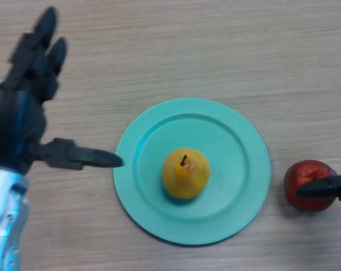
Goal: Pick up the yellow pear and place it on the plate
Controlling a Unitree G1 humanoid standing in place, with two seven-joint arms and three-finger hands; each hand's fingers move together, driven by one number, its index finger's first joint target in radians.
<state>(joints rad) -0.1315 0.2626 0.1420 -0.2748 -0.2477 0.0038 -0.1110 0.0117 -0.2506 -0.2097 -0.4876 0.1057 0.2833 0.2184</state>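
Note:
The yellow pear (185,173) stands upright in the middle of the turquoise plate (238,141), stem up. My left hand (23,113) hovers to the left of the plate, open, its fingers straight and pointing away, its thumb stretched toward the plate's left rim. Nothing is in it. Only the tips of my right hand (340,185) show at the right edge, with the thumb lying across a red apple (309,182) and two fingers higher up by the edge.
The red apple lies on the wooden table (176,45) just right of the plate.

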